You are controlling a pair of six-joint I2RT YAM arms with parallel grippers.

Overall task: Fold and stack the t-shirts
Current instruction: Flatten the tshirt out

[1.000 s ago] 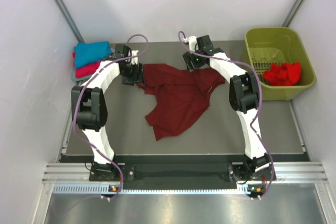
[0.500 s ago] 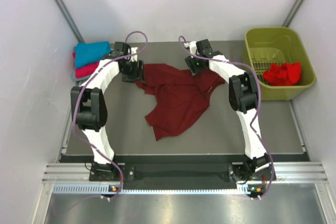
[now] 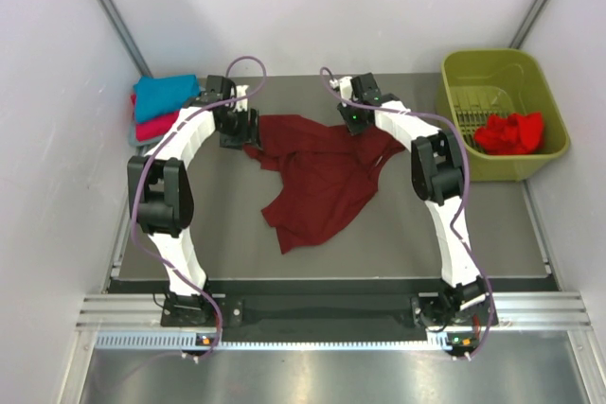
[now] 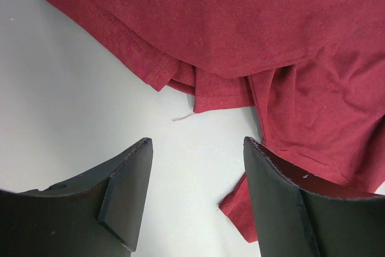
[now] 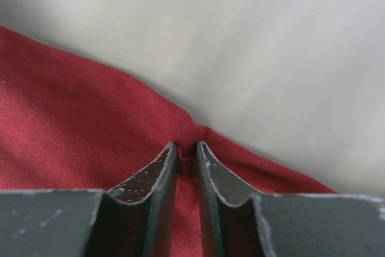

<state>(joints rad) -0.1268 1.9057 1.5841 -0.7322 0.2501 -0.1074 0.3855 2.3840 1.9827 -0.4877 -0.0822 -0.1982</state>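
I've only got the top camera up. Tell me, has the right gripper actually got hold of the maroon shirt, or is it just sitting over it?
Observer: The right wrist view shows the right gripper shut on a pinched ridge of the maroon shirt, right at the cloth's edge.
Operator: And the left one, is it holding anything?
Observer: No. In the left wrist view the left gripper is open, with table and a corner of the shirt between its jaws.
Operator: Is cloth near it?
Observer: Yes. A folded hem corner lies just beyond the tips, with a loose thread on the table beside it.
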